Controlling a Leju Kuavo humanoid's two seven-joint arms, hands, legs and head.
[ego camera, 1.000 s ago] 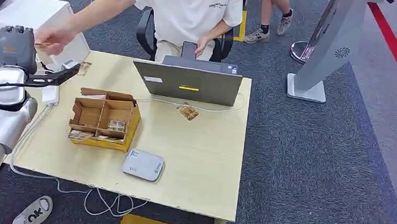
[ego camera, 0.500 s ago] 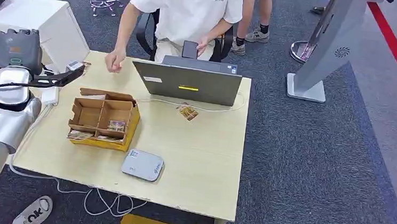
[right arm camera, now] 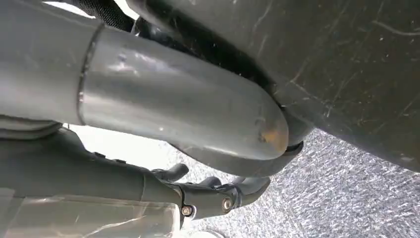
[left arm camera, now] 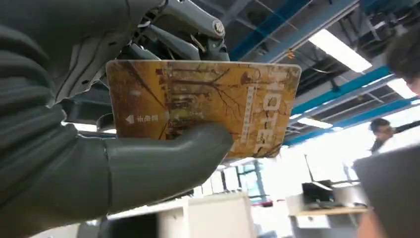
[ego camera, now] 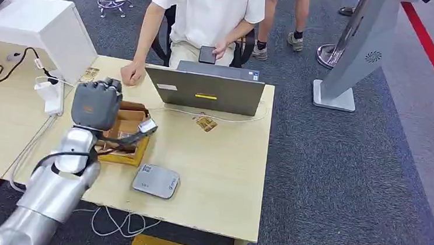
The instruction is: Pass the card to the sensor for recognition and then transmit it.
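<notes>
Now your left hand [ego camera: 95, 105] hovers above the cardboard box [ego camera: 127, 134] on the tabletop [ego camera: 222, 170], its grey back facing the head camera. From the left wrist view, that hand [left arm camera: 124, 148] pinches a golden-brown card [left arm camera: 203, 106] printed with bare trees, the thick thumb pressing its face against the darker fingers [left arm camera: 168, 39] behind it. In the head view, the wrist camera pokes out beside the hand, over the box. Your sensor [ego camera: 156, 180], a flat grey pad, lies near the tabletop's front edge, just beside the box and apart from the hand. An open laptop [ego camera: 205, 89] stands behind the box, another card [ego camera: 205, 122] in front of it. A person [ego camera: 209, 10] sits behind the laptop, one fist on the tabletop. Your right hand [right arm camera: 218, 193] hangs over grey carpet, fingers curled in with nothing between them.
</notes>
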